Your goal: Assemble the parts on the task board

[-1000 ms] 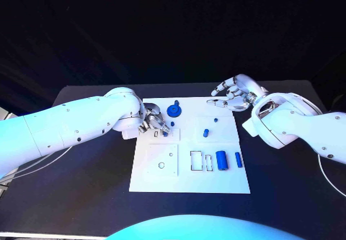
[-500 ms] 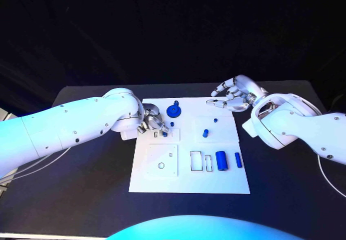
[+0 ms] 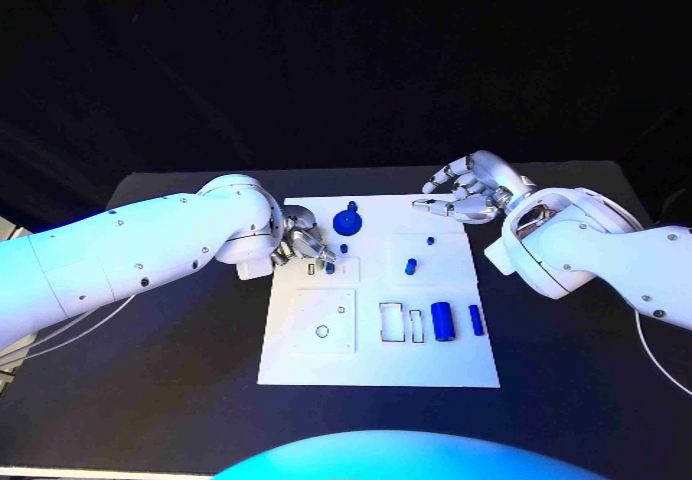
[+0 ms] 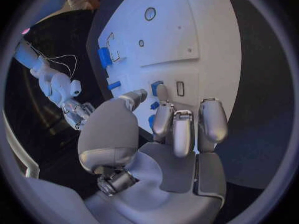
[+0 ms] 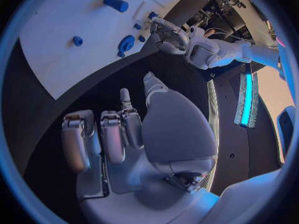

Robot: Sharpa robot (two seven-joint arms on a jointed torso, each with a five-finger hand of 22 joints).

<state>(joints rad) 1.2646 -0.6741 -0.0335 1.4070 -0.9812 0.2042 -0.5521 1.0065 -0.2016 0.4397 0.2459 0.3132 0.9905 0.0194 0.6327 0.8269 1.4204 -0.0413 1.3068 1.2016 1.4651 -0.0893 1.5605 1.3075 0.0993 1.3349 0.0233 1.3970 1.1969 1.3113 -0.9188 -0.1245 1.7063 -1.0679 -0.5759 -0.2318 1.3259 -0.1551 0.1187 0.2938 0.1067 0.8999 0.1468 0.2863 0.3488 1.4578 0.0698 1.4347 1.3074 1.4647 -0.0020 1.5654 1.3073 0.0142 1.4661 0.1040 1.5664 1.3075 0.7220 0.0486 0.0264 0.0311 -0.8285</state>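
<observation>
The white task board (image 3: 378,365) is lying flat in the middle of the black counter (image 3: 577,400), its face cut with rectangular recesses and small round holes. Small blue parts are sitting across it: a round-headed piece (image 3: 348,220) near the far edge, a short peg (image 3: 411,266) at the centre, and two cylinders lying on their sides toward the right side. The left robot hand (image 3: 307,246) is resting over the board's far-left area, its fingers curling down beside a small blue part (image 3: 330,266); whether it is pinching that part, I cannot tell. The right robot hand (image 3: 464,192) is hovering at the board's far-right corner, fingers curled apart, holding nothing.
</observation>
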